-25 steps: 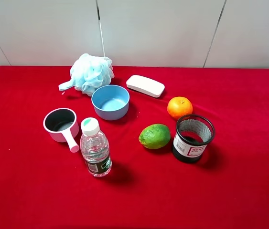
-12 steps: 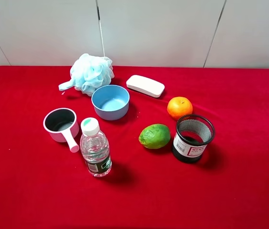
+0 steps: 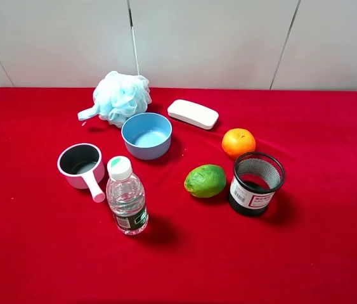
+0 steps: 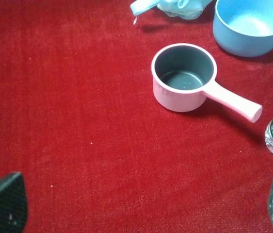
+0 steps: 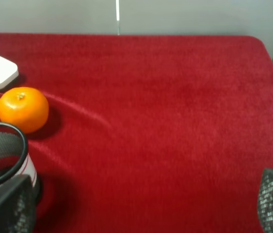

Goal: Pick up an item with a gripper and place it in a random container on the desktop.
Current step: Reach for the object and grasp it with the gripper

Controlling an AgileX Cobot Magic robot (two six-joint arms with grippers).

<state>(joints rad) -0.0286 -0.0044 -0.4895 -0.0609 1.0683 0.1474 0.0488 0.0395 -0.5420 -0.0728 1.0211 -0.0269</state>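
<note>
The orange fruit (image 3: 238,142) lies on the red desktop (image 3: 38,253), right of middle and just behind the black mesh cup. It also shows in the right wrist view (image 5: 23,108). The light-blue bowl (image 3: 146,151) stands empty left of middle, and part of it shows in the left wrist view (image 4: 238,46). Neither arm shows in the exterior view. My left gripper (image 4: 141,204) is open and empty, its fingertips (image 4: 3,201) spread wide over bare cloth near the handled pot. My right gripper (image 5: 141,204) is open and empty, some way from the orange.
A green lime (image 3: 205,180) lies beside the black mesh cup (image 3: 256,183). A pink handled pot (image 3: 81,166) and a water bottle (image 3: 127,197) stand front left. A blue bath pouf (image 3: 122,97) and a white case (image 3: 193,114) lie at the back.
</note>
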